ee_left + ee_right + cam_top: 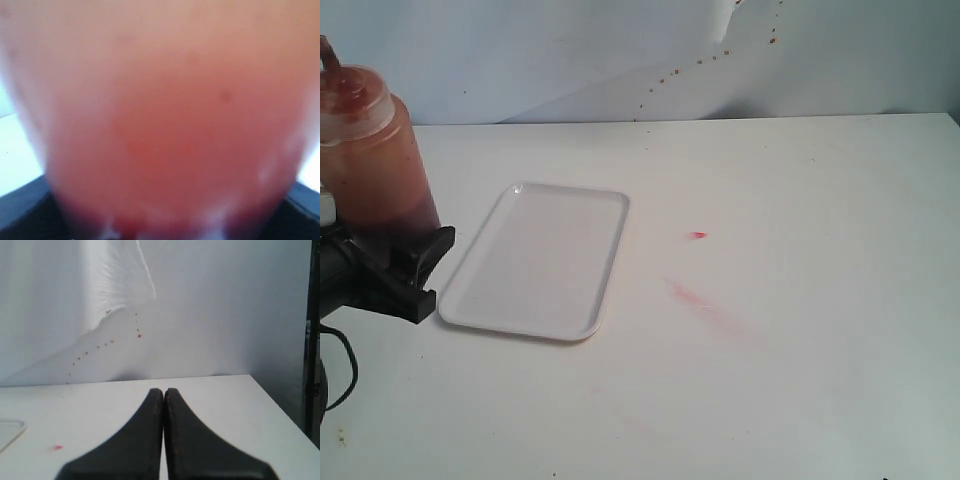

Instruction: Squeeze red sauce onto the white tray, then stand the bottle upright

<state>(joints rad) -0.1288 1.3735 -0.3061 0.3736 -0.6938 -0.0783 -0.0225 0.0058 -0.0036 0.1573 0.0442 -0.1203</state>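
The bottle (375,160) stands nearly upright at the far left of the exterior view, its red nozzle (329,55) in view below the frame's top edge. Red sauce shows dark through its translucent wall. My left gripper (392,252) is shut on the bottle's lower part, and its black fingers (420,268) hide the base. In the left wrist view the bottle (165,125) fills the frame as an orange-red blur. The white tray (540,260) lies flat just right of the bottle, its surface bare. My right gripper (163,393) is shut on nothing above the table and is outside the exterior view.
A small bright red blob (697,235) sits on the table right of the tray, also seen as a red blob (57,447) in the right wrist view. A faint pale-red smear (702,302) runs below it. A spattered white backdrop (720,60) rises behind the table.
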